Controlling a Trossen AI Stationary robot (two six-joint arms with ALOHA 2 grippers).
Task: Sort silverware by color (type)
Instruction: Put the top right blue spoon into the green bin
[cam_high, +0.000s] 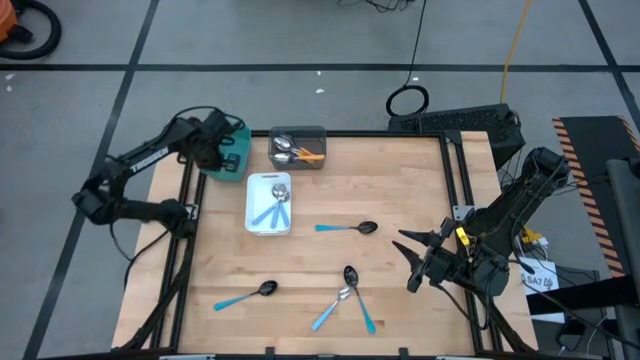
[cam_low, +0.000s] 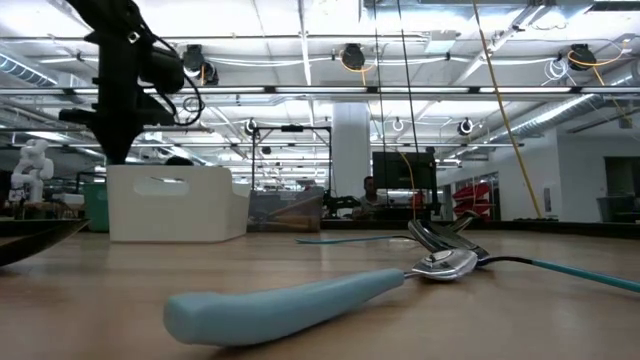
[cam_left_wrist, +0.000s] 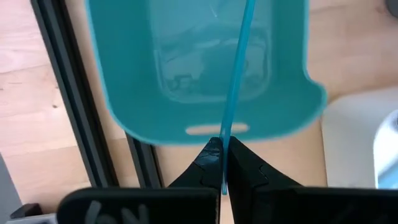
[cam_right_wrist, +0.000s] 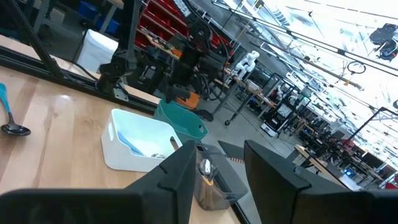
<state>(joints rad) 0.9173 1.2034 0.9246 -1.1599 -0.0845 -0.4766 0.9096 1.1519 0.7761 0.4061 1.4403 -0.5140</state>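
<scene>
My table carries three trays at its far left corner, and the sorting looks roughly half done. The white tray already holds light-blue-handled spoons, the grey tray holds orange-handled ones, and the teal tray sits directly under my left claw. That claw is pinched tight on the thin light-blue handle of a spoon hanging over the teal tray, not yet dropped. My right claw waits near the table's right edge, fingers partly apart, holding nothing. Four loose spoons remain scattered on the wood, slim blue handles with shiny silver or black bowls.
</scene>
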